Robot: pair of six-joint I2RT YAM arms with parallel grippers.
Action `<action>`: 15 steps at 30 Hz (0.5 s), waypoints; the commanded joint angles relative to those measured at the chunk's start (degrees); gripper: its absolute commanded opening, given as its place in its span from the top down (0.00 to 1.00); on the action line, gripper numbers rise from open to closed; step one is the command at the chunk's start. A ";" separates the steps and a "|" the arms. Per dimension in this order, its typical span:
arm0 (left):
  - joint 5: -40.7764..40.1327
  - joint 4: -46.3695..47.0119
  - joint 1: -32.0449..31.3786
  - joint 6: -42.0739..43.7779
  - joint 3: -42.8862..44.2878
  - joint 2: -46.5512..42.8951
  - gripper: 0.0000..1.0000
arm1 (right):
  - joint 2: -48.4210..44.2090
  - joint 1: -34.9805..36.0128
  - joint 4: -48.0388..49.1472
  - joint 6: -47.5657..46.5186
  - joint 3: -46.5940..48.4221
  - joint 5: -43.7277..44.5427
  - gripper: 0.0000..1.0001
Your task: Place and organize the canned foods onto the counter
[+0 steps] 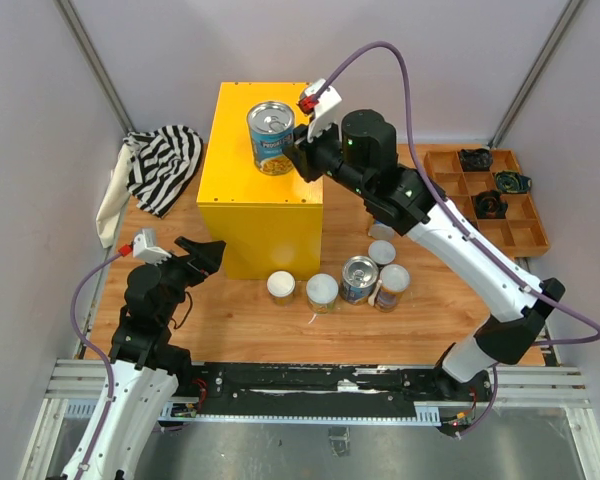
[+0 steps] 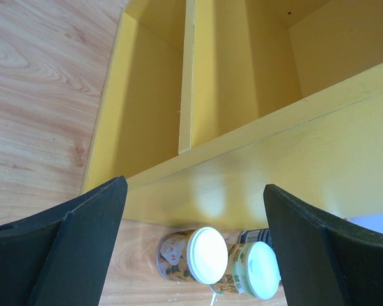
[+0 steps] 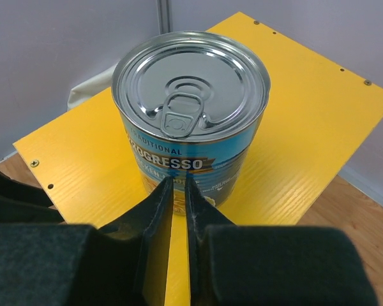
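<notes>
Canned foods (image 1: 322, 292): one blue-labelled steel can (image 1: 271, 140) up on big yellow box counter (image 1: 242, 180), six cans (image 1: 359, 278) below its front edge; right gripper (image 3: 177, 188) closed, empty, left gripper (image 2: 195, 191) spread wide.

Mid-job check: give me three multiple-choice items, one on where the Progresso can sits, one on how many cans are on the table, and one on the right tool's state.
1. Where is the Progresso can? A) on top of the counter B) down beside it C) lifted in the air
2. How many cans stand on the table? A) two B) six C) nine
3. The right tool is: A) wide open B) shut on the can C) shut, holding nothing
Answers: 1 A, it stands upright on the yellow top; 2 B, six lids show in front of the counter; 3 C, its fingers are closed together in front of the can.
</notes>
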 commanded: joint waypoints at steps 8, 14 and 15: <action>0.58 1.92 -0.27 -0.57 0.44 -0.40 0.08 | 5.43 -1.94 2.87 3.57 2.54 -3.27 0.87; 0.84 2.43 -0.26 -0.21 0.51 0.12 0.08 | 9.47 -2.83 3.13 4.87 6.36 -3.61 0.86; 0.91 2.61 -0.29 -0.19 0.52 0.26 0.08 | 10.16 -3.01 3.13 5.29 7.03 -3.64 0.86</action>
